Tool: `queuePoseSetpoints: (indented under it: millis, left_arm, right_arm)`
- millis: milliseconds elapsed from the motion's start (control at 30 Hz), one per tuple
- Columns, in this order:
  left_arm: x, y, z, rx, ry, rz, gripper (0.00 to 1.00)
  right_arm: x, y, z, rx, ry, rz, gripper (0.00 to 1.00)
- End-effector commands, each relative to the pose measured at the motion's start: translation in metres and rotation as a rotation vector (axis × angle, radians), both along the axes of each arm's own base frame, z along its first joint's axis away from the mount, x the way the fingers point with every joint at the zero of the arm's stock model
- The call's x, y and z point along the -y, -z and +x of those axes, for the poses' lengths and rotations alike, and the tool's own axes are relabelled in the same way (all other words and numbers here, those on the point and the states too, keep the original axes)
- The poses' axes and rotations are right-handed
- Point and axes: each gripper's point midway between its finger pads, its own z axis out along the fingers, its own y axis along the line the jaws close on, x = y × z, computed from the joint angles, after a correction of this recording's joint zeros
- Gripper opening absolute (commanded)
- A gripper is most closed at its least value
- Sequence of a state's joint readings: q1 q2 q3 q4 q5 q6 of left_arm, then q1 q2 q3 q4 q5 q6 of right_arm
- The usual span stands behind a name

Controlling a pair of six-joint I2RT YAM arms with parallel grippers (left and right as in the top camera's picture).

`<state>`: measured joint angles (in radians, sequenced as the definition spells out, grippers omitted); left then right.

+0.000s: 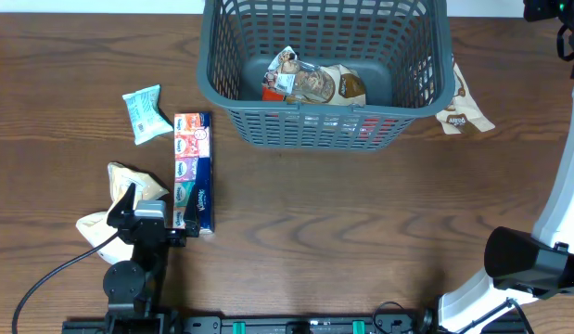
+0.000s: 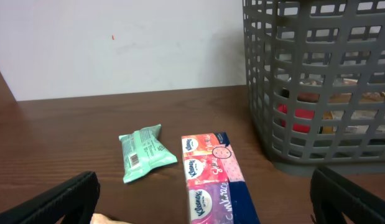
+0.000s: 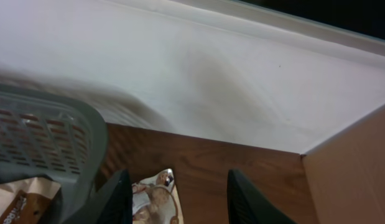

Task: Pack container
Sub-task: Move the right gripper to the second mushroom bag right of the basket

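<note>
I see left fingers (image 2: 61,199) spread wide, empty, lower left over counter (image 1: 361,223) near tissue pack (image 1: 193,172). Right fingers (image 3: 251,199) parted, holding nothing, above snack packet (image 3: 153,198) beside container (image 1: 314,125).

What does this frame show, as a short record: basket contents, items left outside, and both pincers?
basket: grey, slotted walls, upright
inside: snack packets on the base
outside, left of basket: green packet, tissue pack, crumpled beige bag
outside, right of basket: single snack packet beside the wall
left pincer: open, empty, between beige bag and tissue pack
right pincer: open, empty, above the single snack packet
</note>
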<state>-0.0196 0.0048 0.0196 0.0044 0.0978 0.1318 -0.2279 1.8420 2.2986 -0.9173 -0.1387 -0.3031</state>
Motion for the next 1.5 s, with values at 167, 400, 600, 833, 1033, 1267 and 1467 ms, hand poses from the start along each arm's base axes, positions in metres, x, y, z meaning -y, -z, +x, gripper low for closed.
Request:
queuePoseSetpoints:
  millis: [167,400,600,833,1033,1267,1467]
  left_arm:
    - [0.0,0.007,0.001,-0.012,-0.001,0.001,0.99]
    - [0.0,0.007,0.001,-0.012,-0.001,0.001,0.99]
    - [0.0,0.007,0.001,-0.012,-0.001,0.001,0.99]
    - [0.0,0.007,0.001,-0.012,-0.001,0.001,0.99]
    - [0.0,0.007,0.001,-0.012,-0.001,0.001,0.99]
    - [0.0,0.007,0.001,-0.012,-0.001,0.001,0.98]
    - [0.0,0.007,0.001,-0.012,-0.001,0.001,0.99]
  right_arm:
    - [0.002,0.009,0.001,-0.027,-0.008,-0.001,0.33]
    - [0.002,0.012,0.002,-0.033,-0.01,-0.003,0.35]
    - [0.002,0.019,0.005,-0.051,-0.011,0.001,0.35]
    - [0.002,0.019,0.005,-0.054,-0.011,0.002,0.35]
    - [0.002,0.02,0.005,-0.055,-0.013,-0.001,0.36]
    - [0.002,0.021,0.004,-0.059,-0.016,-0.006,0.36]
    - [0.002,0.022,0.004,-0.067,-0.019,-0.009,0.37]
